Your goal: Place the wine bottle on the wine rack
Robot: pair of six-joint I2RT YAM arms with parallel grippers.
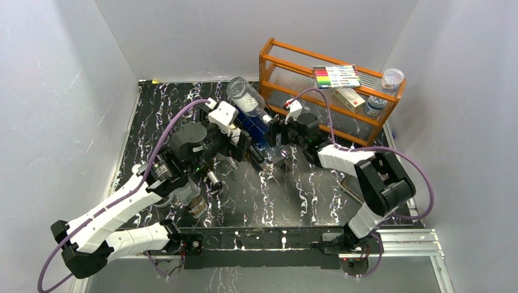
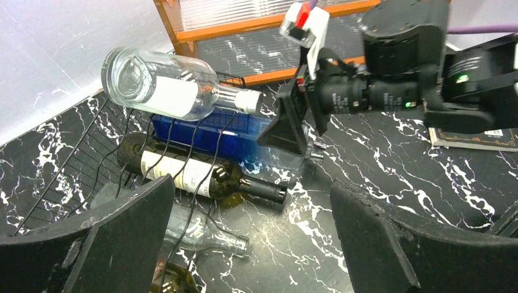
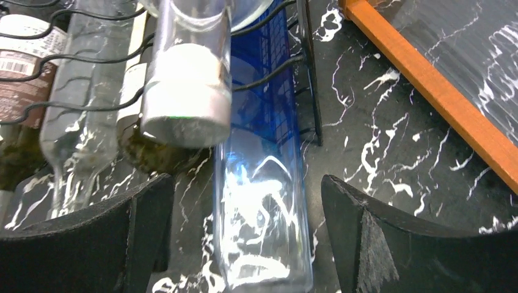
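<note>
A blue glass bottle (image 3: 259,201) lies in the black wire wine rack (image 3: 273,68), its near end sticking out below the fingers of my right gripper (image 3: 244,238). That gripper is open and its pads stand clear of the glass. On top of the rack rests a clear bottle with a white label (image 2: 171,91). Below it lie the blue bottle (image 2: 214,131), a dark bottle with a cream label (image 2: 195,177) and another clear bottle (image 2: 201,235). My left gripper (image 2: 250,238) hovers open and holds nothing, just in front of the rack (image 2: 67,171).
The orange wooden shelf (image 1: 330,91) stands at the back right, holding a marker pack (image 1: 336,76) and small jars (image 1: 392,79). A dark book (image 2: 470,137) lies on the marble table beneath the right arm. Grey walls close in both sides.
</note>
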